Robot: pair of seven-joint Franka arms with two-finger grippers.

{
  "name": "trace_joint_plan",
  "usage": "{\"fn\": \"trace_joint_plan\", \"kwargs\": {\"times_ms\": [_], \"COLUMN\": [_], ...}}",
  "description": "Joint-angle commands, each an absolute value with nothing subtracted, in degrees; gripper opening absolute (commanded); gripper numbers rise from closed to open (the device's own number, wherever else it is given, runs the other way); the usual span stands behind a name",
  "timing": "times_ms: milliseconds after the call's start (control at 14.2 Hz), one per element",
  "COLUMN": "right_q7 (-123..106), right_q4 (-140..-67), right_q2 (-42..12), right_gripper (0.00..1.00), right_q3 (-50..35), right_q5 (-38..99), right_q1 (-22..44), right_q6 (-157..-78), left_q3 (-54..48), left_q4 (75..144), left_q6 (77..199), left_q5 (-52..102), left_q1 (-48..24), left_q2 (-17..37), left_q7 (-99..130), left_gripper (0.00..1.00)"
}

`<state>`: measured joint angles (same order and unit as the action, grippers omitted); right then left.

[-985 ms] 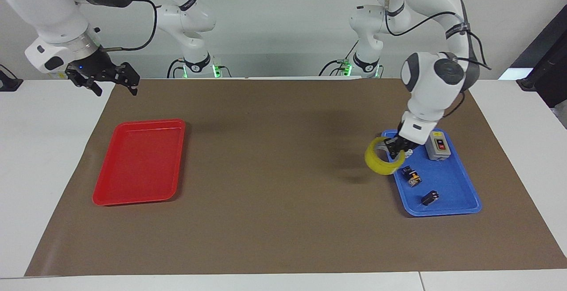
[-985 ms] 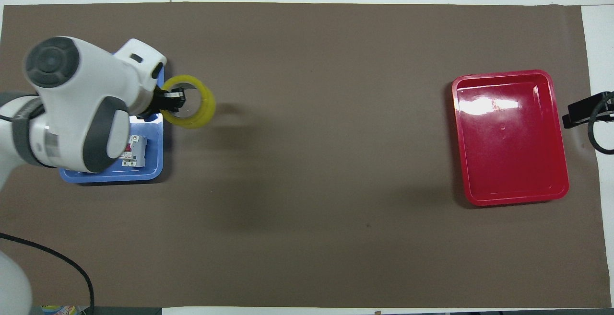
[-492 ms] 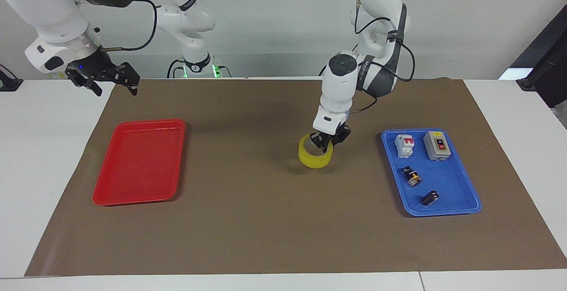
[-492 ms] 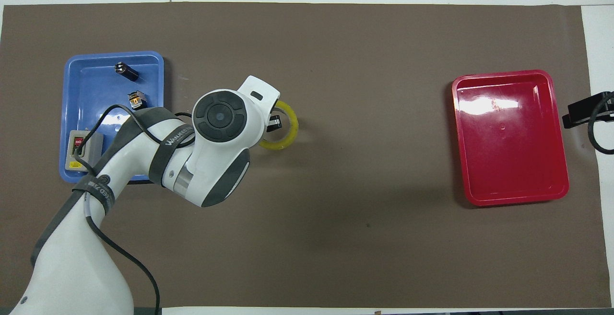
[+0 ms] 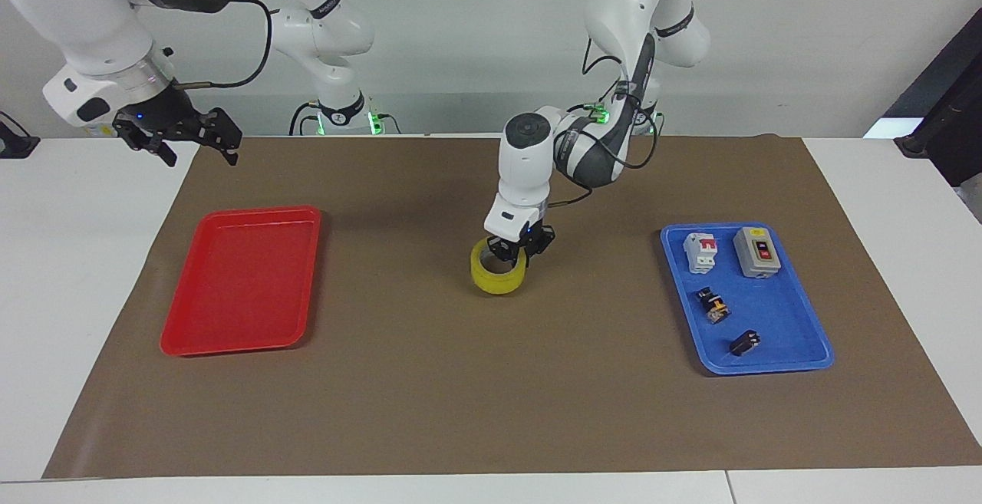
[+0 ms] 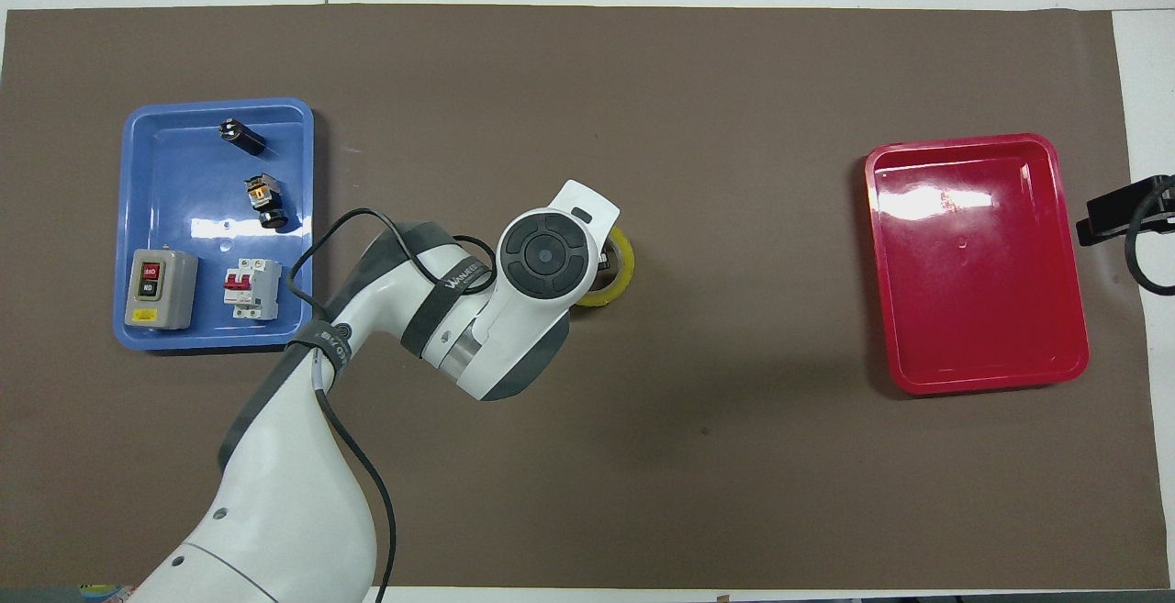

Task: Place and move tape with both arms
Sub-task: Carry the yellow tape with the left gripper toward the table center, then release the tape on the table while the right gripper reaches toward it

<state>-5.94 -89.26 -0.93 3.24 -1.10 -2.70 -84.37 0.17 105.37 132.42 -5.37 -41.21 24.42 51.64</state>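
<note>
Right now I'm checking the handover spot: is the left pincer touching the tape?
Touching. The facing view shows the left pincer at the tape, its fingers straddling the roll's wall on the blue tray's side, with no gap visible.

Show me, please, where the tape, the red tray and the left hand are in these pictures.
tape (image 5: pixel 497 280): facing view, on its yellow outer wall.
red tray (image 5: pixel 230 283): facing view, on its bare floor.
left hand (image 5: pixel 519 248): facing view, between its fingertips at the tape's rim.
</note>
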Motion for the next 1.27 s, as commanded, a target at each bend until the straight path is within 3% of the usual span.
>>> {"fn": "trace_joint_plan", "kwargs": {"times_ms": [0,70,141,492,633,844,1196], "right_q7": [-6.77,-6.77,-6.77,-6.94,-7.99,-1.80,17.72], "right_q4": [-90.26,-90.26,-90.26,-90.35,-90.79,-96.58,-95.89], "right_q2": [-0.18,-0.18,-0.18,-0.09,0.00,1.23,-10.17], "right_gripper": [1.00,1.00,1.00,1.00,1.00,1.00,1.00], "right_q3": [2.72,2.72,2.72,2.64,2.37,-1.75,-1.93], "right_q5": [-0.88,-0.88,-0.88,-0.88,-0.88,-0.70,2.29], "right_q1": [-3.52,-3.52,-3.52,-2.90,-2.90,3.22,16.24], "right_q6": [-84.81,-84.81,-84.81,-84.73,-84.55,-94.21,-108.95], "left_q3": [1.14,1.06,1.14,1.05,1.06,0.97,0.97], "left_q4": [104.50,104.50,104.76,113.45,114.34,114.61,114.44], "left_q6": [132.36,132.54,132.19,131.58,125.89,119.82,116.37], "left_q5": [-6.86,-6.86,-6.86,-6.77,-6.77,-6.33,-1.96], "left_q1": [-42.54,-42.28,-42.28,-37.45,-32.90,-24.90,-12.60], "left_q2": [25.22,24.88,24.26,11.10,6.96,2.91,-0.52], "left_q7": [53.00,52.91,52.82,52.20,48.89,35.63,20.59], "left_gripper": [0.02,0.65,1.00,1.00,1.00,1.00,1.00]}}
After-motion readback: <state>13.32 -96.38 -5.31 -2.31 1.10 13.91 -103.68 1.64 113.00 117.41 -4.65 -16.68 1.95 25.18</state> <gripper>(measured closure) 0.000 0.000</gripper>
